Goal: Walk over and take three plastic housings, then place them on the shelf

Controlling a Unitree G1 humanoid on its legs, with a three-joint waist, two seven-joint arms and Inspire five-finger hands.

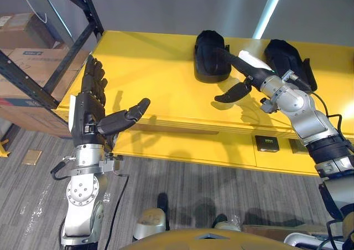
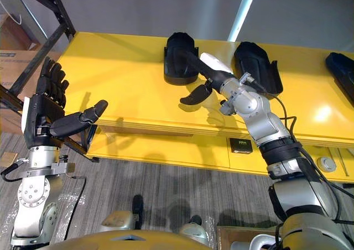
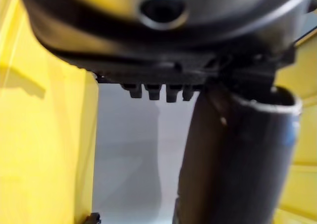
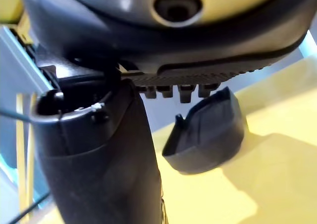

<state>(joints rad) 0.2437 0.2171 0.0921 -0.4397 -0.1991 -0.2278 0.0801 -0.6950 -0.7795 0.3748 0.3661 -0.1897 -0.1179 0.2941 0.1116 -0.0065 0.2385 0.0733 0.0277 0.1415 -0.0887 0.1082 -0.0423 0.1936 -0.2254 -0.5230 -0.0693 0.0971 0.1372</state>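
Note:
Two black plastic housings lie at the back of the yellow table. A third housing lies at the table's far right. My right hand reaches across the table, open, its straight fingers over the right side of the nearest housing and its thumb spread low above the tabletop. Whether the fingers touch the housing is unclear. My left hand is raised at the table's front left corner, open, fingers upright, thumb pointing over the edge, holding nothing.
A dark metal shelf rack stands to the left of the table, with cardboard boxes beyond it. Grey carpet floor runs along the table's front. A small black box sits on the lower yellow shelf, below the tabletop.

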